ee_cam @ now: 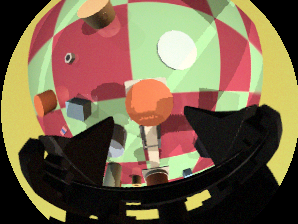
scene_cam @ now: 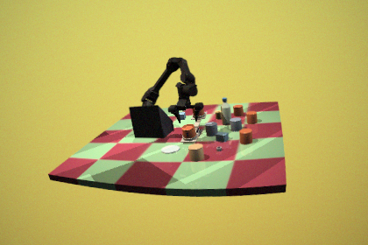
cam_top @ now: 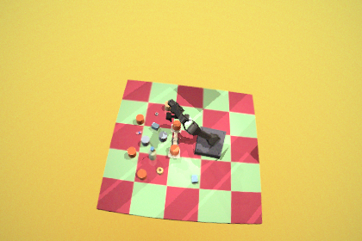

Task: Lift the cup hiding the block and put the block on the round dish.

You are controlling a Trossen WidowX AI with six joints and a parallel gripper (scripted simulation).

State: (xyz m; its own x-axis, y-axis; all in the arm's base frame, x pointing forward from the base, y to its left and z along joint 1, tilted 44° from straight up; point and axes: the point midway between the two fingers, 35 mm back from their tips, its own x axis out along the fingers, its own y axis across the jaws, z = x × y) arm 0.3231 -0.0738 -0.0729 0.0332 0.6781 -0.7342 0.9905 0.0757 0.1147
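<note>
One orange cup (cam_top: 177,126) (scene_cam: 188,131) (ee_cam: 149,102) stands on the balance's end nearer the dish. The identical cup (cam_top: 174,150) (ee_cam: 157,178) stands on the other end, partly behind a finger in the exterior view. The balance's pale beam (cam_top: 175,139) (ee_cam: 151,144) runs between them; its tilt is hard to tell. My gripper (scene_cam: 188,121) (ee_cam: 149,114) is open and empty, pointing down above the nearer cup, one finger to each side in the wrist view. The white round dish (scene_cam: 170,149) (ee_cam: 177,50) is bare. The hidden block is not visible.
A tan cup (scene_cam: 196,152) (ee_cam: 96,13) stands near the dish. A blue-grey box (cam_top: 155,126) (scene_cam: 222,136) (ee_cam: 79,108), grey cylinders (cam_top: 163,136) (scene_cam: 211,129), a bottle (cam_top: 152,154) (scene_cam: 225,114) and several loose orange cylinders (cam_top: 140,119) (scene_cam: 245,136) stand beside the balance.
</note>
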